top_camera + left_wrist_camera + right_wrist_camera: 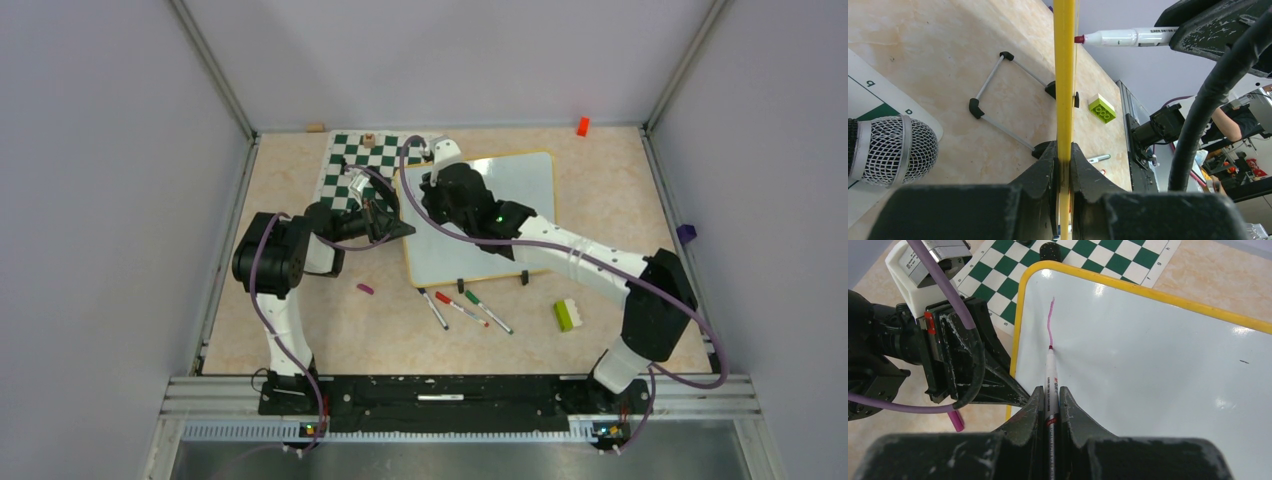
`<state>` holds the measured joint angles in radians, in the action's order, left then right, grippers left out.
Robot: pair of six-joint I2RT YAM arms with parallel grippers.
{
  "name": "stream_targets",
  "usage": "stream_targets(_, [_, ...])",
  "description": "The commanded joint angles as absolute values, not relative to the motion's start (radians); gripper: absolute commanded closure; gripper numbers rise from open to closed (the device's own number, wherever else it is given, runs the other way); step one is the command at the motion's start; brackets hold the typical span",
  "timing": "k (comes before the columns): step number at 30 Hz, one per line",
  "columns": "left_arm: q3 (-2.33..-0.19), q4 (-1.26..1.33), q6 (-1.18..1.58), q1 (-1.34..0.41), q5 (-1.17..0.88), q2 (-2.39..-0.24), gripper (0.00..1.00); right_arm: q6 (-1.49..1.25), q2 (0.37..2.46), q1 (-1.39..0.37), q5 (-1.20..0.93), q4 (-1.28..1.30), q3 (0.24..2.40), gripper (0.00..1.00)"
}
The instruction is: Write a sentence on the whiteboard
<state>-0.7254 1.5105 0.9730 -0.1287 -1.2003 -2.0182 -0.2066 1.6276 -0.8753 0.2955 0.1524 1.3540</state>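
The whiteboard (520, 190) lies tilted at the table's middle back, with a yellow rim and a glossy white face (1158, 370). My left gripper (400, 228) is shut on its left rim, which the left wrist view shows edge-on as a yellow strip (1064, 75) between the jaws (1063, 155). My right gripper (1050, 390) is shut on a white marker (1050, 372) near the board's far left corner (440, 185), and the marker's tip touches the board. Of the sentence, one short wavy purple stroke (1051, 320) runs from the tip toward the corner. The marker (1128, 37) also shows in the left wrist view.
A green-and-white chess mat (350, 165) lies under the board's far left corner. Three markers (465, 308), a green-and-white brick (568, 314) and a purple cap (365, 289) lie in front of the board. An orange block (582, 126) sits at the back wall. A mesh microphone (893, 150) rests on the mat.
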Motion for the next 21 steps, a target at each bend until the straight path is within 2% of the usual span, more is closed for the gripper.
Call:
stream_targets(1, [-0.715, 1.620, 0.973, -0.132, -1.236, -1.968, 1.00, -0.219, 1.583, -0.878, 0.302, 0.158, 1.346, 1.00])
stream_targets(21, [-0.716, 1.620, 0.973, -0.132, -1.238, -1.968, 1.00, -0.189, 1.595, -0.862, 0.262, 0.151, 1.465, 1.00])
